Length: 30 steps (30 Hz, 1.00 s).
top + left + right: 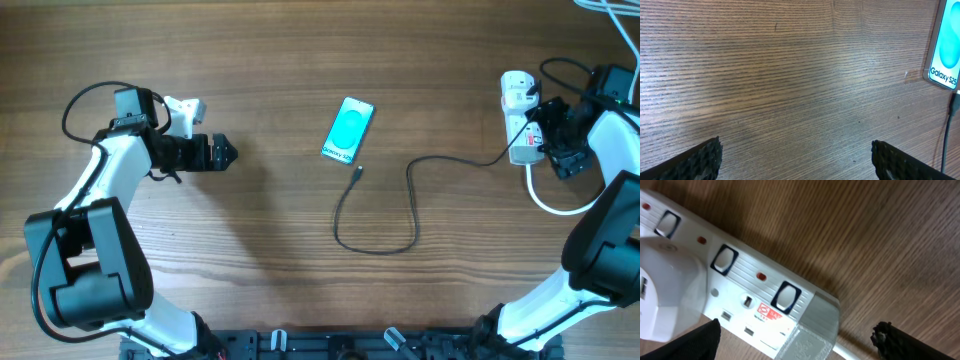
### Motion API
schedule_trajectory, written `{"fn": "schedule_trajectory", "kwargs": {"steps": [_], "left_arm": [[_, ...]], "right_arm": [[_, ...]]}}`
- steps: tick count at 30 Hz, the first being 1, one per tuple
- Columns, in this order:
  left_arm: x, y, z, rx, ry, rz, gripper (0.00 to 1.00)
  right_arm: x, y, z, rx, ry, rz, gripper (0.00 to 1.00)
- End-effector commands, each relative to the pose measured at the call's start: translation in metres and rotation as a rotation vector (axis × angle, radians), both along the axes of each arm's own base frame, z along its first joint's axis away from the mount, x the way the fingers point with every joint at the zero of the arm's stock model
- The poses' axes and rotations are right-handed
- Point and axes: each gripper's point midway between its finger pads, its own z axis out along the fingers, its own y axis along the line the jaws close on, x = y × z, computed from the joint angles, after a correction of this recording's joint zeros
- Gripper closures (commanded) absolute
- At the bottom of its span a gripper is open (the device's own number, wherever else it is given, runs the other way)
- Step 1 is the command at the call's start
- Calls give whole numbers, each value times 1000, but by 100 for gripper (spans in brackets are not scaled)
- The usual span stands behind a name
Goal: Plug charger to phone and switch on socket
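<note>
The thin black charger cable (412, 205) seems light and floppy, so it is best pinched just behind its small connector tip (359, 172). The left fingers (700, 160) and the right fingers (900, 340) are both spread and hold nothing.

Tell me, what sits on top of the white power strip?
A white plug sits in the power strip, beside three switches. In the overhead view the right gripper covers part of it, so where the charger ends is hidden.

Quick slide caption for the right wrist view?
Right gripper open, hovering over the socket near its end switch.
</note>
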Motion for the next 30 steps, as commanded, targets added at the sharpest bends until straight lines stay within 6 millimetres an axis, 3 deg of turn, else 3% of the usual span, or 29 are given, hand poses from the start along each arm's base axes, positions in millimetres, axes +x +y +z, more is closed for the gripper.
{"fn": "schedule_trajectory", "kwargs": {"steps": [1,6,19,25,30], "left_arm": [[4,2,7,13,-29,-4,0],[4,2,7,13,-29,-4,0],[4,2,7,13,-29,-4,0],[4,2,7,13,-29,-4,0],[4,2,7,13,-29,-4,0]], "right_arm": [[-10,-20,-9,-3,16,-72,0],[-16,-39,-8,-9,4,-118,0],[-7,-35,-7,-9,-23,-106,0],[16,-23,-2,-73,-66,-29,0],[18,-23,-1,-127,-54,-27,0]]}}
